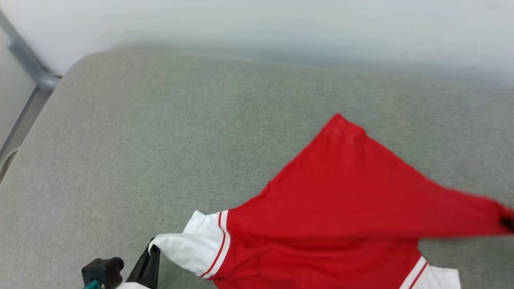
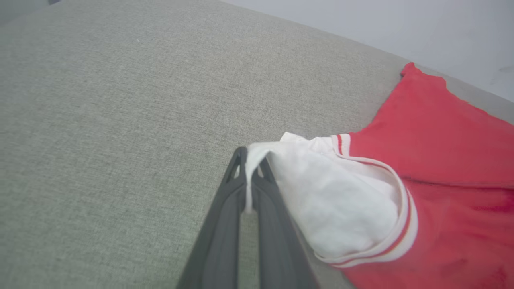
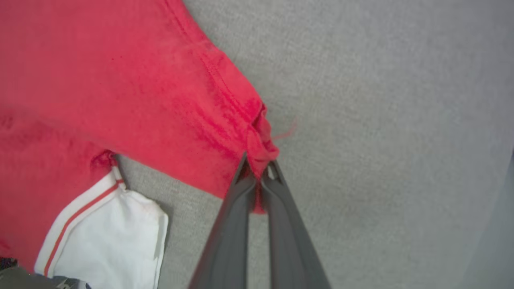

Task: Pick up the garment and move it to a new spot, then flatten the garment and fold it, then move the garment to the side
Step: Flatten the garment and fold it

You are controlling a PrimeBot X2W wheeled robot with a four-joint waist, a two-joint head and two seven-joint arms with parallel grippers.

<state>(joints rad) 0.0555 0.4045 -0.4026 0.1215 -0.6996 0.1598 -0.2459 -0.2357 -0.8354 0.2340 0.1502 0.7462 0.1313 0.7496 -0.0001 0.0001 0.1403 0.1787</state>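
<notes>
1. Garment, head view: lies on the grey worktop, over its near right part. The red body is drawn to a point on the worktop's far side and pulled rightward in a taut strip. The left gripper sits by the worktop's near edge.
2. Left wrist view: jaws together, clamped on a thin edge of the white sleeve. Risk: so slim a bite may slip free under pull.
3. Right wrist view: right gripper, jaws clamped on a bunched red hem corner. Risk: uneven pull between the arms could overstretch the cloth or drag it askew, leaving wrinkles before folding.
</notes>
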